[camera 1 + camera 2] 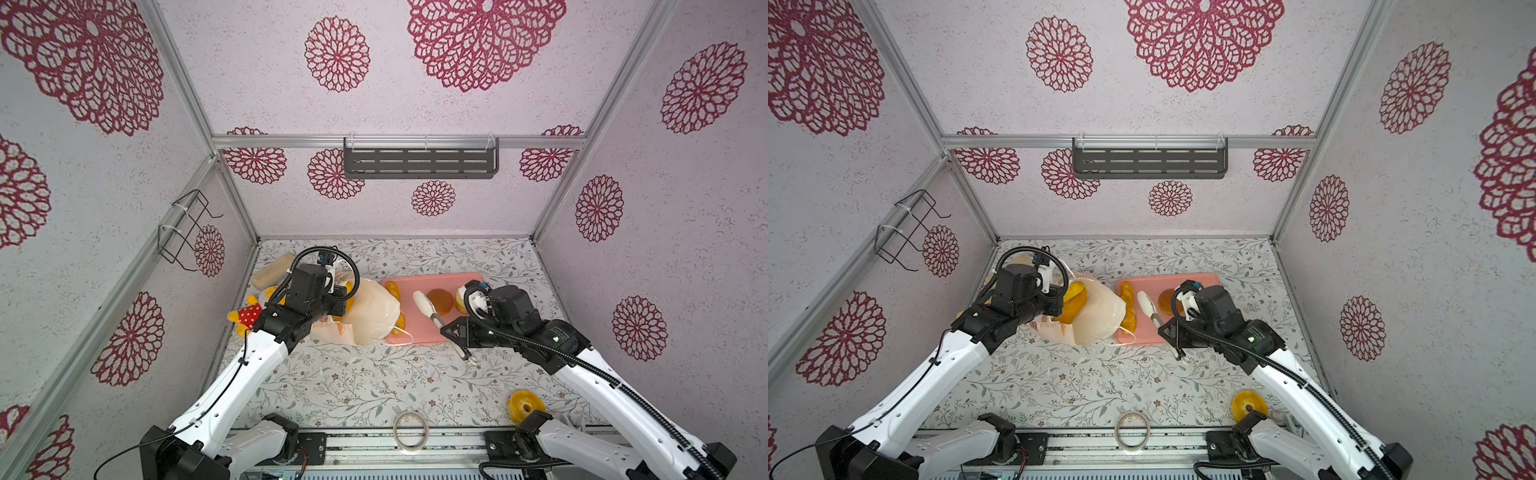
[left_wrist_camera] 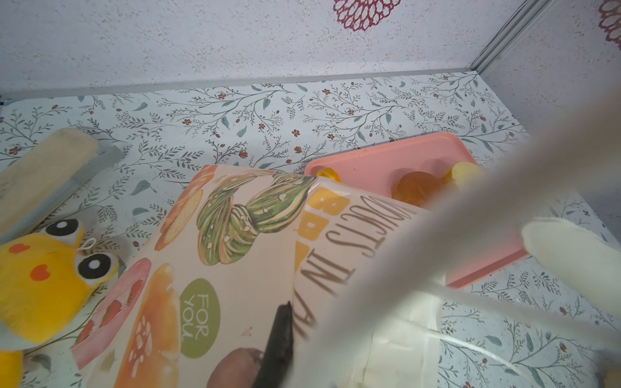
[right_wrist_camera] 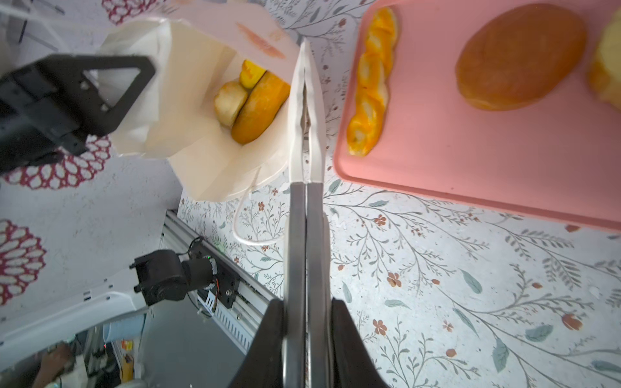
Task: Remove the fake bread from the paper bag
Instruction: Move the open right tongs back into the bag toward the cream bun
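The paper bag (image 1: 372, 316) (image 3: 198, 141) lies on its side, its mouth toward the pink tray (image 1: 415, 330). Inside, the right wrist view shows fake bread: an orange loaf (image 3: 260, 107), a pale bun (image 3: 230, 102) and a yellow piece (image 3: 250, 72). On the tray lie a braided stick (image 3: 371, 97) (image 1: 1128, 305) and a round brown bun (image 1: 439, 300) (image 3: 521, 55). My left gripper (image 2: 302, 352) is shut on the bag's upper edge; one black finger (image 2: 280, 336) shows. My right gripper (image 3: 306, 309) (image 1: 453, 334) is shut on metal tongs (image 3: 305, 134), whose white tips are together and empty.
A yellow ring bread (image 1: 527, 406) lies near the right arm's base. A yellow plush toy (image 1: 249, 316) and a beige block (image 1: 272, 270) sit left of the bag. A tape roll (image 1: 411, 430) rests at the front edge. A wire rack (image 1: 187, 232) hangs on the left wall.
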### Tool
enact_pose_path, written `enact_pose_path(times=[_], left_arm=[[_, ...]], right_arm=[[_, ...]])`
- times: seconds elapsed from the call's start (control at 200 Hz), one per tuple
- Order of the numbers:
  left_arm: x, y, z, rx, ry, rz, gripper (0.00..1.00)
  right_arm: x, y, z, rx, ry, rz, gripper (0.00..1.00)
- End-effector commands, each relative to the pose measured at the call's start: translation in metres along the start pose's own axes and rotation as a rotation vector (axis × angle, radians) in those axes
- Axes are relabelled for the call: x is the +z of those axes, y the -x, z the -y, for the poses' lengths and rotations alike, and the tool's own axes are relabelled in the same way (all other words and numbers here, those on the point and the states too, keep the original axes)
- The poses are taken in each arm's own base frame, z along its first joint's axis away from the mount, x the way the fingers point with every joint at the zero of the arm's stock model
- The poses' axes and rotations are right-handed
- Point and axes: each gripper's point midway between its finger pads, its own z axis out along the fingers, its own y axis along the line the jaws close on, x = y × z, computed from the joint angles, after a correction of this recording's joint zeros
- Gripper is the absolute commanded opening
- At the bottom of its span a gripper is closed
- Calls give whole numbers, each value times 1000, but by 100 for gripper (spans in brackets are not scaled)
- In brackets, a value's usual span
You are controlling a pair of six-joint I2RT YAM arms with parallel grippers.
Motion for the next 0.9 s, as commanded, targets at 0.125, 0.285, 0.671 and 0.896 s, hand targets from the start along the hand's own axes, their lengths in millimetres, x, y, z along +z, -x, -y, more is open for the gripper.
enact_pose_path(times=[0.125,0.285,0.671,0.896], left_arm=[[-14,4,17,87,-102,51,0],[-22,-4,28,144,-174,62,0],[-24,-17,31,150,-206,61,0],[-36,-16,43,194,-284,100,0]], right_arm=[[13,-23,-58,-187,94,-116,0],[25,-35,-74,-222,106,-159,0],[69,-29,-103,-167,126,-113,0],[98,-20,-105,-135,112,-91,0]])
